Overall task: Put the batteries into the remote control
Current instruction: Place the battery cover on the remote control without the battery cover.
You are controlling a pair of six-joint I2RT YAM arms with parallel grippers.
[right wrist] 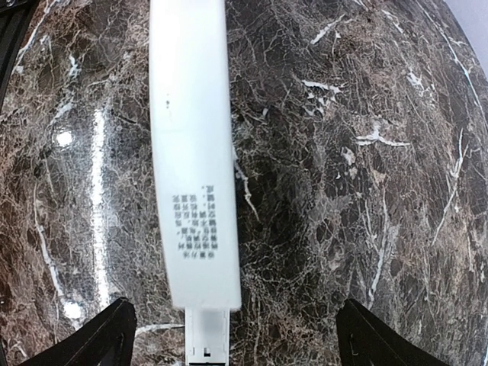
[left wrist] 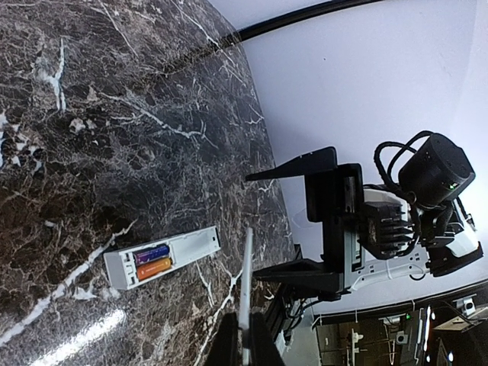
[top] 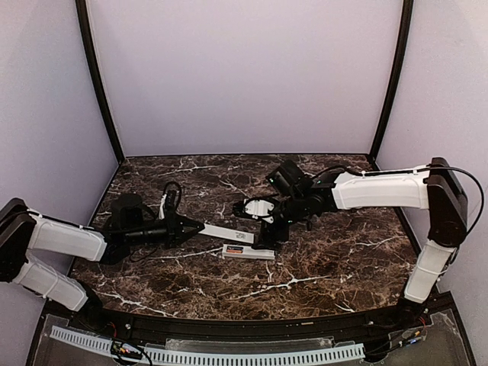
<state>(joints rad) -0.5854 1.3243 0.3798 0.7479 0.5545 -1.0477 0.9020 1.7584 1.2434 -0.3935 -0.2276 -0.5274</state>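
Observation:
The white remote control [top: 248, 252] lies on the marble table with its compartment open. Inside it lie two batteries, one purple [left wrist: 152, 252] and one orange [left wrist: 155, 268]. My left gripper [top: 191, 229] is shut on a thin white cover strip [top: 226, 233], which shows edge-on [left wrist: 245, 290] in the left wrist view, held above the table beside the remote. My right gripper [top: 271, 232] hangs open above the remote, at the strip's free end. In the right wrist view the strip [right wrist: 192, 152] covers most of the remote; only the remote's end [right wrist: 207, 339] shows.
Dark marble table [top: 320, 267] with purple walls around it. A black frame post [top: 99, 84] stands at the back left and another [top: 390, 76] at the back right. A white perforated rail [top: 229, 355] runs along the near edge.

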